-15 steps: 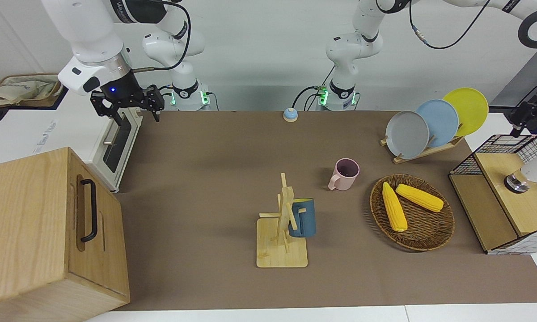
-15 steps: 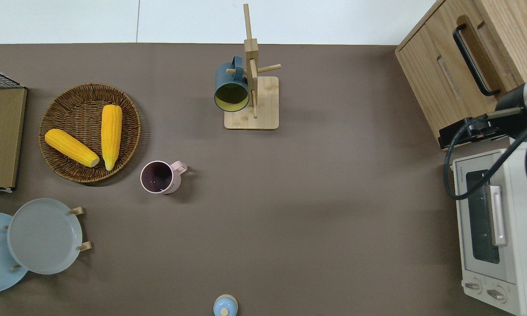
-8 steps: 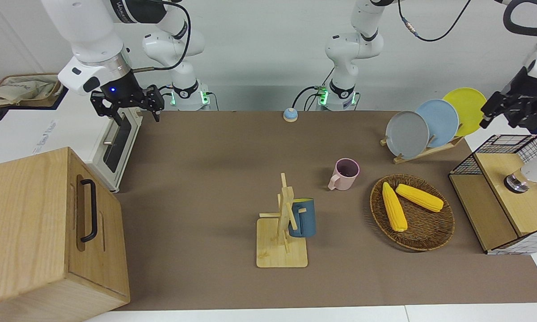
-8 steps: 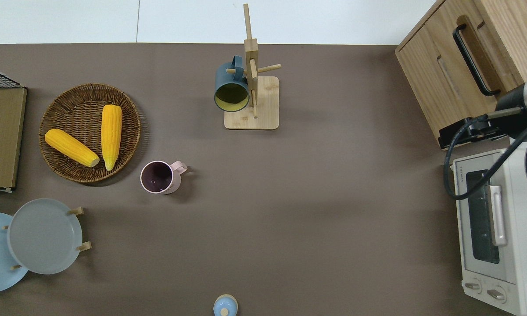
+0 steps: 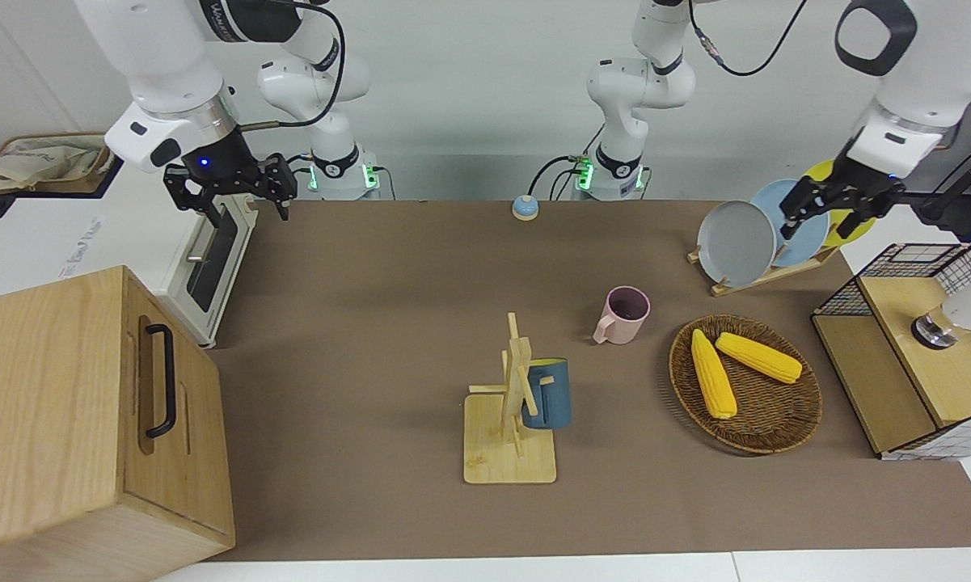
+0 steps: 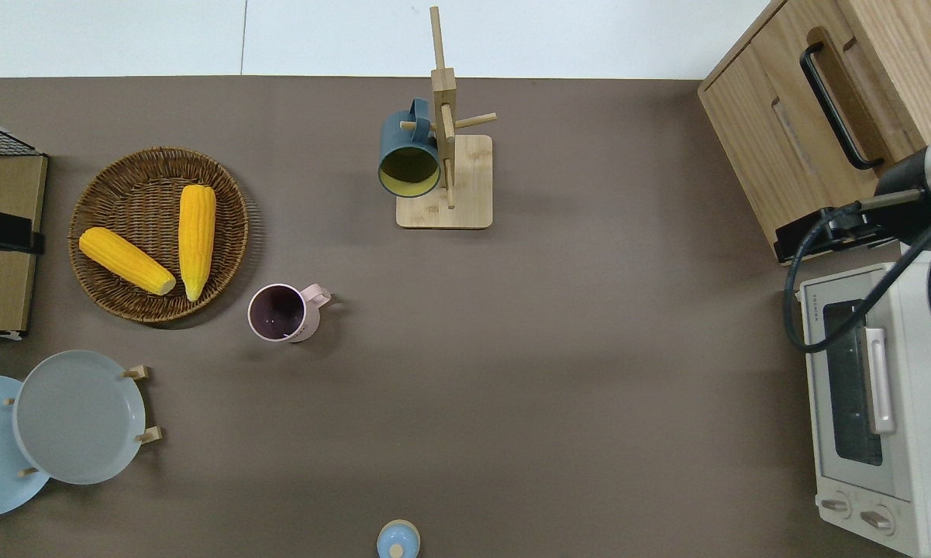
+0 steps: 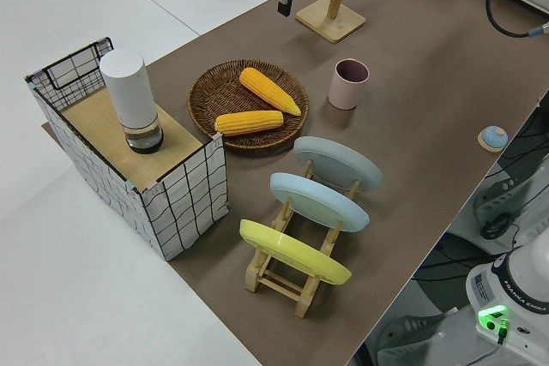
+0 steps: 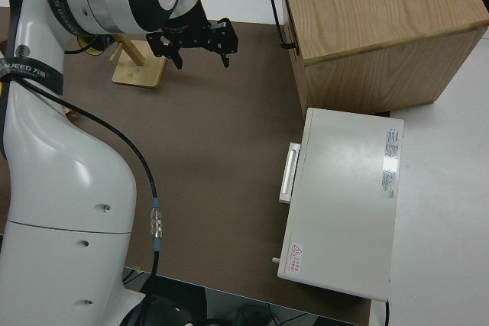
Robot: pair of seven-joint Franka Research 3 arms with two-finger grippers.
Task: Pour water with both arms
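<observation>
My left gripper (image 5: 821, 225) hangs open and empty in the air; the overhead view shows it (image 6: 4, 231) over the wooden top of the wire shelf (image 6: 0, 256). A white cylinder (image 7: 129, 96) stands on that shelf. A pink mug (image 6: 277, 312) stands upright on the mat beside the corn basket. A dark blue mug (image 6: 409, 159) hangs on the wooden mug rack (image 6: 453, 182). My right arm is parked, its gripper (image 5: 246, 212) open and empty. No water shows.
A wicker basket (image 6: 225, 232) holds two corn cobs. A rack with grey, blue and yellow plates (image 5: 744, 242) stands near the left arm's base. A white toaster oven (image 6: 876, 403) and a wooden cabinet (image 6: 783, 101) fill the right arm's end. A small blue bell (image 6: 398, 539) sits near the robots.
The left arm has swung in from the table's end, carrying its open gripper to over the wire shelf. The right arm has not moved.
</observation>
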